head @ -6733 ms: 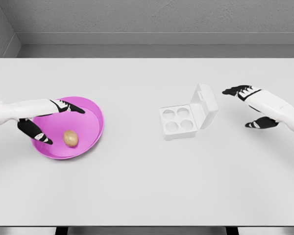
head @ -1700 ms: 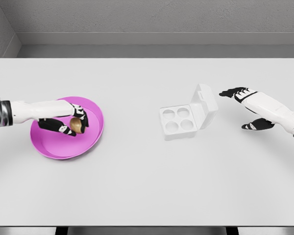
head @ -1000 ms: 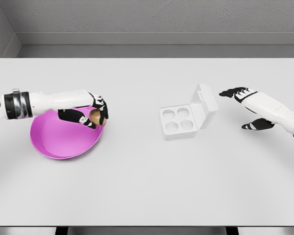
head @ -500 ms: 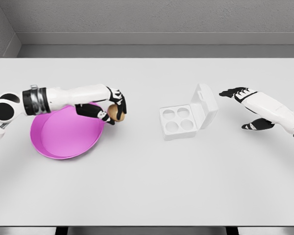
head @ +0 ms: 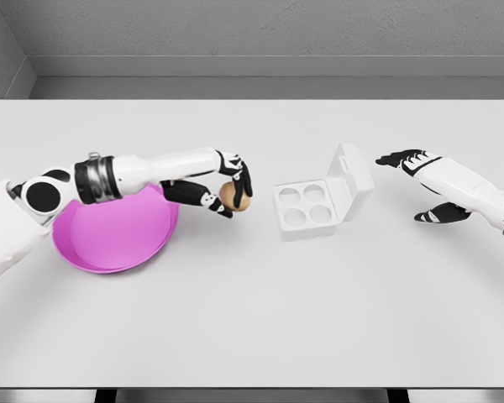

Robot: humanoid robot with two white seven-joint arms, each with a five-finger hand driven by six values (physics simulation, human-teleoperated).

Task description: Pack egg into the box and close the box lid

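Carried clear of the round pink plastic bowl (head: 109,243), the small tan egg (head: 236,196) sits clamped in the left hand (head: 226,192), the open white four-cup box (head: 307,208) just right, nearer it than the open-fingered right hand (head: 422,178).

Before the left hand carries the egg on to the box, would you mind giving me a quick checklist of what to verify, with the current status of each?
1. Egg held in the left hand: ok, the fingers are closed around it.
2. Egg clear of the pink bowl: ok, it is past the rim, above the table.
3. Box lid open: ok, it stands raised at the right side of the tray.
4. Free cup for the egg: ok, all four cups look empty.
5. Right hand out of the path: ok, open and to the right of the lid.
6. Grip firm enough for the carry: cannot tell.
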